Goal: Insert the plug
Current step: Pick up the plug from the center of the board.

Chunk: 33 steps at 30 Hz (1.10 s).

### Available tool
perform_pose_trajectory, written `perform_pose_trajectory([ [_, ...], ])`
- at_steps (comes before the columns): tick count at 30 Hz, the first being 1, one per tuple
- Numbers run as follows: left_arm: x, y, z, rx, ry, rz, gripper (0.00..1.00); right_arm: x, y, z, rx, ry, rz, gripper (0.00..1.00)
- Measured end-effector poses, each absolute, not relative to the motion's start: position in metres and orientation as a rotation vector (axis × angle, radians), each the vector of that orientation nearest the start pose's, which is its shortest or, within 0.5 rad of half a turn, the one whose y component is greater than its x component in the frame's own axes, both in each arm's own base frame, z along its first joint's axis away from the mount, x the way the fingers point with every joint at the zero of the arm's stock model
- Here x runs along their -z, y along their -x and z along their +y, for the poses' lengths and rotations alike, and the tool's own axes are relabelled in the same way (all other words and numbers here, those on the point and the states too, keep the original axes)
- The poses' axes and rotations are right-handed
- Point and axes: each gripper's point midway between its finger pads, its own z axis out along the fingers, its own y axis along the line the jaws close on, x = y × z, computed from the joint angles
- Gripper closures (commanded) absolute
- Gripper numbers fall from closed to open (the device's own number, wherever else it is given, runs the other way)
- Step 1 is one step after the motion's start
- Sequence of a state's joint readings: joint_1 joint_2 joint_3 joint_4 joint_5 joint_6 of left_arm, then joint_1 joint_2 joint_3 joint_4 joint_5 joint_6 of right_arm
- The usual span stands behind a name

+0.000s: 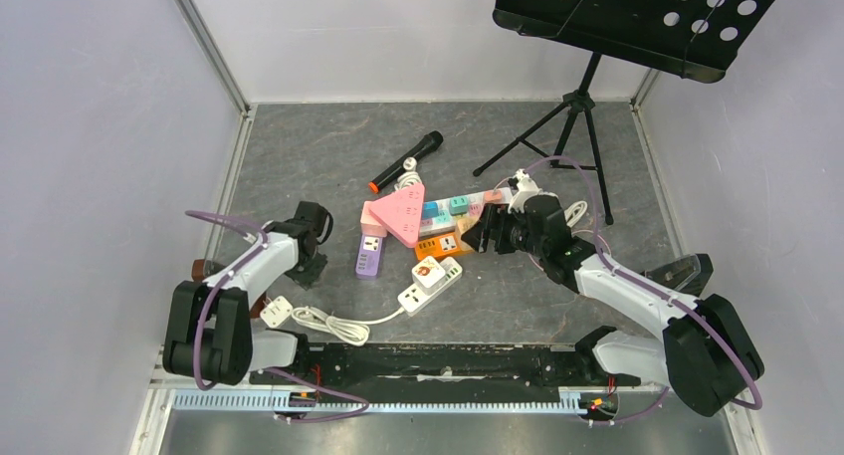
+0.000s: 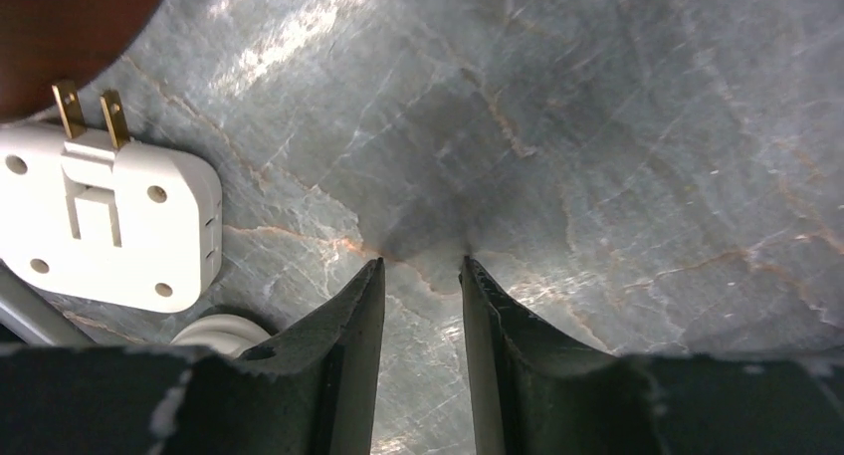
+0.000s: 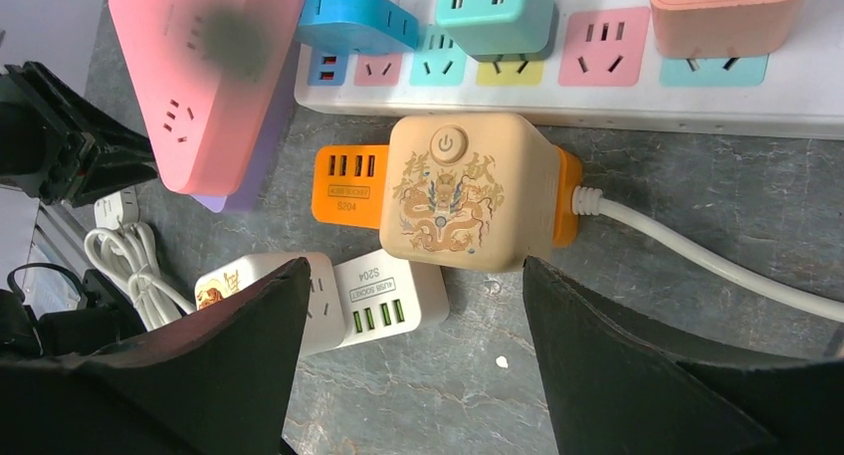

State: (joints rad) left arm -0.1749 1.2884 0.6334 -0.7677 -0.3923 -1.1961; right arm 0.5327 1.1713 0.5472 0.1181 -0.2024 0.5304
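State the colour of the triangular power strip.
The triangular power strip is pink, clearest in top external.

Grey table (image 1: 328, 146) carries a microphone (image 1: 406, 162), clustered power strips (image 1: 403, 214), a white plug (image 1: 276, 311), a tripod (image 1: 567, 126)

— Where does the top view sit?
— High above and behind both arm bases. It looks down and forward across the whole grey marbled tabletop (image 1: 328, 146) to the black perforated music stand (image 1: 637, 12) at the far side.
— And the left wrist?
— Very near the table, aimed down past the left gripper's black fingers (image 2: 338, 375). The flat white two-pronged plug (image 2: 105, 211) sits at its left edge, and the top view shows that plug beside the left arm.
— The right wrist?
— Farther off, looking down between the right gripper's black fingers (image 3: 239, 375) onto the cream dragon-printed cube socket (image 3: 463, 191). The top view shares that cluster mid-table.
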Motion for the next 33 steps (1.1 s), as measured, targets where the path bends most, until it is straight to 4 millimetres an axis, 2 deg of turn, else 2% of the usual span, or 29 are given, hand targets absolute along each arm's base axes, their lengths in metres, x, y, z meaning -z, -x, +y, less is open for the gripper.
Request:
perform_pose_trajectory([
  [4,-0.03,-0.215,0.002,-0.336,1.355,2.363,0.47,-0.111,-0.267,0.222,-0.837,0.132,2.192,0.21],
  [9,-0.06,-0.235,0.015,-0.418,1.324,2.292,0.41,-0.103,-0.262,0.218,-0.82,0.127,2.237,0.21],
  [12,-0.067,-0.24,0.024,-0.485,1.294,2.271,0.39,-0.095,-0.256,0.214,-0.801,0.123,2.281,0.2],
  [17,-0.057,-0.236,0.033,-0.609,1.256,2.294,0.38,-0.085,-0.248,0.206,-0.75,0.107,2.365,0.21],
  [23,-0.03,-0.225,0.035,-0.743,1.223,2.401,0.37,-0.081,-0.242,0.202,-0.738,0.059,2.422,0.21],
  [26,-0.023,-0.219,0.037,-0.782,1.226,2.43,0.37,-0.079,-0.239,0.202,-0.744,0.018,2.444,0.2],
  [29,-0.023,-0.217,0.041,-0.775,1.269,2.422,0.36,-0.08,-0.235,0.201,-0.752,-0.018,2.456,0.2],
  [33,-0.022,-0.209,0.061,-0.771,1.403,2.365,0.36,-0.084,-0.233,0.199,-0.75,-0.037,2.466,0.2],
])
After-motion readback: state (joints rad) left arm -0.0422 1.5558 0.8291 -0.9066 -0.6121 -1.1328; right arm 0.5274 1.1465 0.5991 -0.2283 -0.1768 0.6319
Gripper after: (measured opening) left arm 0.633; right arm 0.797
